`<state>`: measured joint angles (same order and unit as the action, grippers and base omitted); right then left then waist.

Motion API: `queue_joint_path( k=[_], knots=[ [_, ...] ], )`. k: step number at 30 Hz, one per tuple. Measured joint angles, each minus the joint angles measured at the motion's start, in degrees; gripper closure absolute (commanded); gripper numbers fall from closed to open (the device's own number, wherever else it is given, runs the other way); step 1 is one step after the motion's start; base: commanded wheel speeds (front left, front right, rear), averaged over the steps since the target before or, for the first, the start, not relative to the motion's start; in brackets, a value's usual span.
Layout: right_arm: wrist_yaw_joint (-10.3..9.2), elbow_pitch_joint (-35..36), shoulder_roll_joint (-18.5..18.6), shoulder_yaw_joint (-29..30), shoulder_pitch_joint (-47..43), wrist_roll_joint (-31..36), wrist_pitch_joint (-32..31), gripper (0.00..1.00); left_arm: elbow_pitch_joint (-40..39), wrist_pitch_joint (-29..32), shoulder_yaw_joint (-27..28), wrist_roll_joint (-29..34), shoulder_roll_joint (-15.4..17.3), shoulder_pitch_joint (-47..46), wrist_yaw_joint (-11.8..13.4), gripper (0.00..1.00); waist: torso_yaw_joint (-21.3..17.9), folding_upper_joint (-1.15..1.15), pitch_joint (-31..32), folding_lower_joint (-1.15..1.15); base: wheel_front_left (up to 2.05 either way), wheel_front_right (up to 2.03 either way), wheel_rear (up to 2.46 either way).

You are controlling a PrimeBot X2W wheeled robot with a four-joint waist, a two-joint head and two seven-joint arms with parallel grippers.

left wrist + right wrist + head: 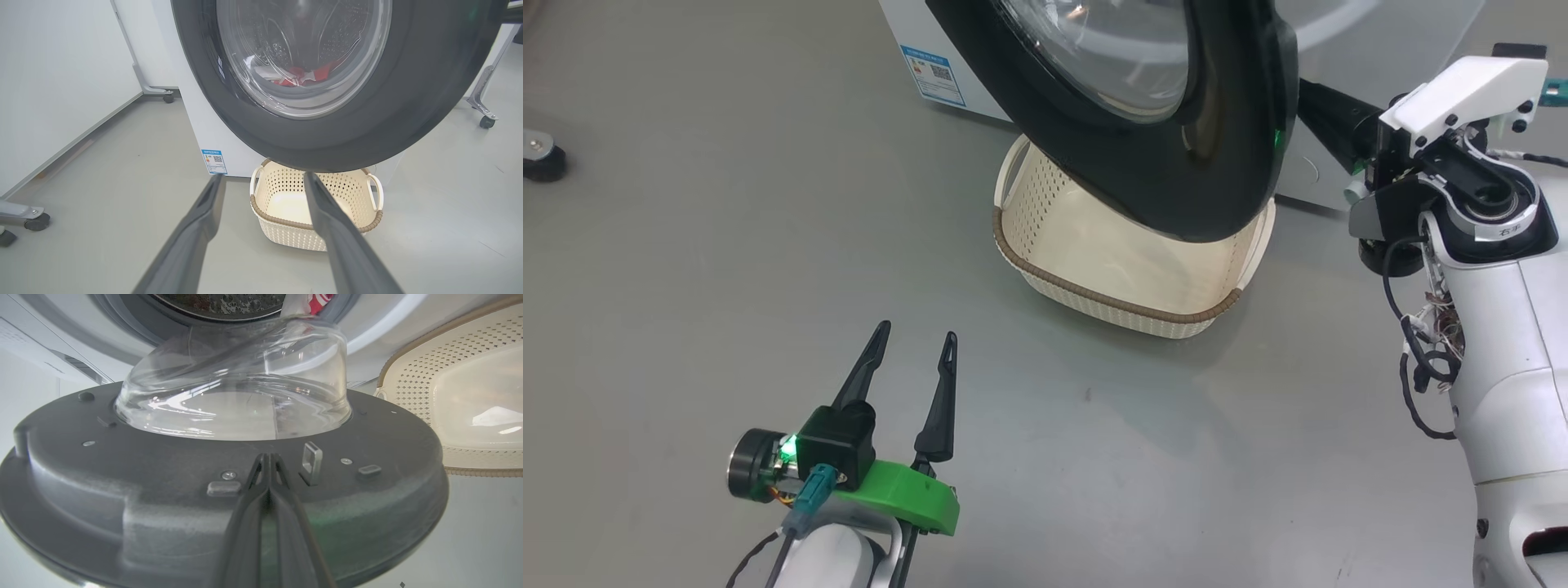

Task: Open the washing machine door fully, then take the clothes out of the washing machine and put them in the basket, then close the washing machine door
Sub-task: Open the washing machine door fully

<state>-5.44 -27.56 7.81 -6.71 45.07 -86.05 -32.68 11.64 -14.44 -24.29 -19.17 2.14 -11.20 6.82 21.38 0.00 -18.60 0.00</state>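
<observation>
Right wrist view, nearest first: my right pincer [267,459] rises from the bottom centre with its fingers pressed together and nothing between them. The tips are set at the grey inner face of the washing machine door [122,477], just left of the metal latch hook [310,462]. I cannot tell whether they touch it. Above them, mid-frame, swells the door's clear glass bowl [233,396], and beyond it, at the top edge, a scrap of the red clothes [318,300] shows at the drum mouth. In the head view my left pincer [916,335] sits lower left over the bare floor [727,245], fingers spread wide and holding nothing. Past it at centre stands the basket [1045,204], with no laundry in it that I can see and part of it under the half-swung door. The washing machine [1380,33] fills the top of the frame, its blue label [931,75] at upper left. I judge the door stiff and fairly heavy on its hinge, and its glossy rim slippery. I would push on the inner rim by the latch, far from the hinge, and never on the glass. The clothes should be light, limp and apt to snag, so I would pinch a bunched fold.
</observation>
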Motion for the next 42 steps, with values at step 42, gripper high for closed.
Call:
queue_joint_path(
  k=[42],
  knots=[
    [-1.22, 5.3, -3.3, -13.4, -7.8, -3.8, -7.6, 1.00, -0.5, 0.0, 0.3, 0.3, 0.0, 1.9, 0.0, 0.00, 4.1, 0.00, 3.5, 0.00, 0.00, 0.00, 0.00]
  ],
)
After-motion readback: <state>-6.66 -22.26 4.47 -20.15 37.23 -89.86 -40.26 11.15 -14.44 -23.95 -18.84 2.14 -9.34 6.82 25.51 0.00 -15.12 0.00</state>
